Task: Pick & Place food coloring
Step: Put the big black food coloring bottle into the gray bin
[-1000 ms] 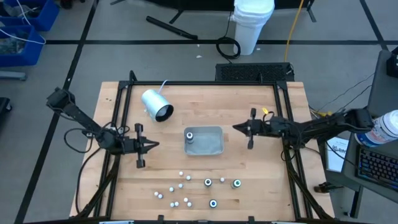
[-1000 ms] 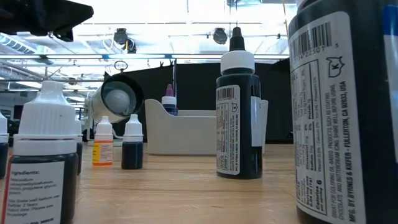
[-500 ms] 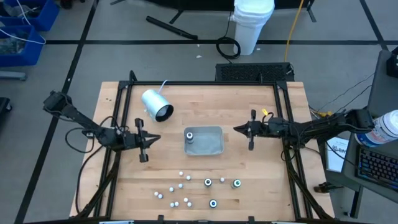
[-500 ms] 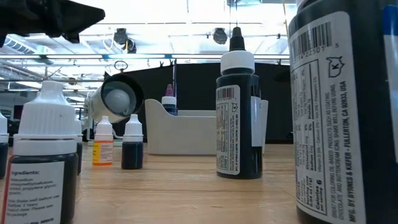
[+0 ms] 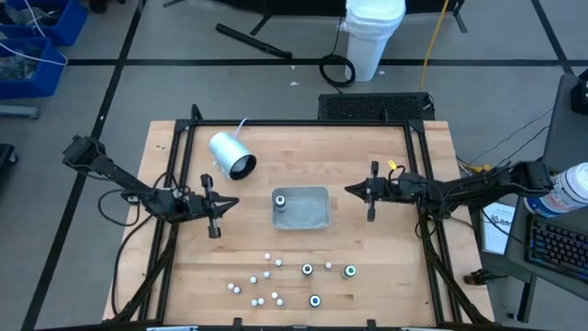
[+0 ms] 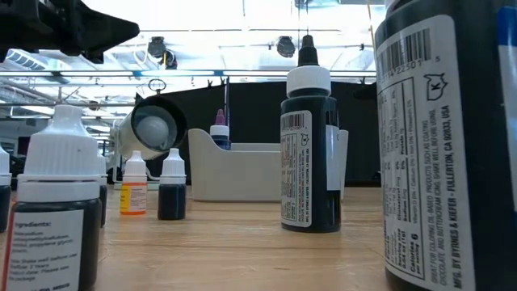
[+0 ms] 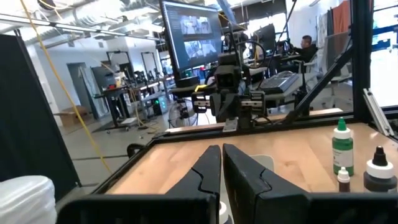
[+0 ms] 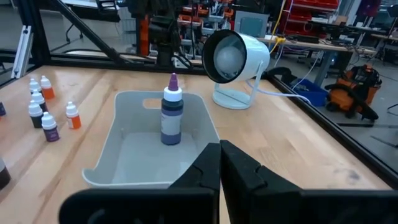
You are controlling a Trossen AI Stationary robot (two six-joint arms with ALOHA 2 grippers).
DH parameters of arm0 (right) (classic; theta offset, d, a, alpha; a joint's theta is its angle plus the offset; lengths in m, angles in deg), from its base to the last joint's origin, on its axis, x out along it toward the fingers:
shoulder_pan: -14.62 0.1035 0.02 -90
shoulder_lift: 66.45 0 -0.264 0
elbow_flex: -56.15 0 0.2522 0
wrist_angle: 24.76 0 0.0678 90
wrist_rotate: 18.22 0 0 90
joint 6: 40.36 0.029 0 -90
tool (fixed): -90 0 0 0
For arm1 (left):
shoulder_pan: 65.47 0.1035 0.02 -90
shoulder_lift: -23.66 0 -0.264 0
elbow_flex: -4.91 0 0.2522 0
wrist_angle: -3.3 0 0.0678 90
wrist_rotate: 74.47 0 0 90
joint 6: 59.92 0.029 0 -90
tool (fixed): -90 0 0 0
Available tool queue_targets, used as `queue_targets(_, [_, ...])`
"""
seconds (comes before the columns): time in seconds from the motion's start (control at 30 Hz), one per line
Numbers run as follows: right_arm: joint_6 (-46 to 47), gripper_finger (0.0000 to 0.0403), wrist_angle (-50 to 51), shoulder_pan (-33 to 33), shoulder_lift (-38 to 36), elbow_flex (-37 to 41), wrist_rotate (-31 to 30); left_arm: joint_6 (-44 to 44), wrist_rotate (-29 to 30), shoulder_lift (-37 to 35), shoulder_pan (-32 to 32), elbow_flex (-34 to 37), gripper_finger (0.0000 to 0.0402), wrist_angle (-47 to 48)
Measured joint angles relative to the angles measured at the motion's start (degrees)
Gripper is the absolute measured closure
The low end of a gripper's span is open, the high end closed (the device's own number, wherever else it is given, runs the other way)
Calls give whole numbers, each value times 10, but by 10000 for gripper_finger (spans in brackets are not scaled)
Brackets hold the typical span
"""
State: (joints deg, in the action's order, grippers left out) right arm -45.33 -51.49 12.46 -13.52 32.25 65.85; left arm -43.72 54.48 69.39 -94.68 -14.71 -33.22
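Observation:
Several small food coloring bottles (image 5: 276,280) stand scattered on the near part of the wooden table; some have white caps, and three are dark and round. In the low view they stand close up (image 6: 311,153). One purple-capped bottle (image 8: 171,118) stands upright in the grey tray (image 5: 312,216) at the table's middle. My left gripper (image 5: 236,203) hovers left of the tray, shut and with nothing in it, pointing level toward the tray (image 7: 221,148). My right gripper (image 5: 347,190) hovers right of the tray, shut, also with nothing in it (image 8: 219,144).
A white-and-grey cylinder with a cord (image 5: 231,154) lies at the far left of the table. Black frame rails (image 5: 184,165) run along the table's sides. Bare wood lies between the tray and the row of bottles.
My left gripper has swung a little toward the table's far edge and toward the tray, staying above the table. The bottles and the tray have kept still.

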Motion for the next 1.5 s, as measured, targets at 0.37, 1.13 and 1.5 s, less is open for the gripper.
queue_targets(0.37, [-2,403,0,0,0,-1,0,1,1,0,0,0,376,-1])
queue_targets(1.13, [-11,403,-31,0,0,-1,2,-180,-5,373,15,-427,379,364])
queue_targets(1.5, [-24,403,-60,0,0,-1,2,-315,-73,492,12,-641,371,626])
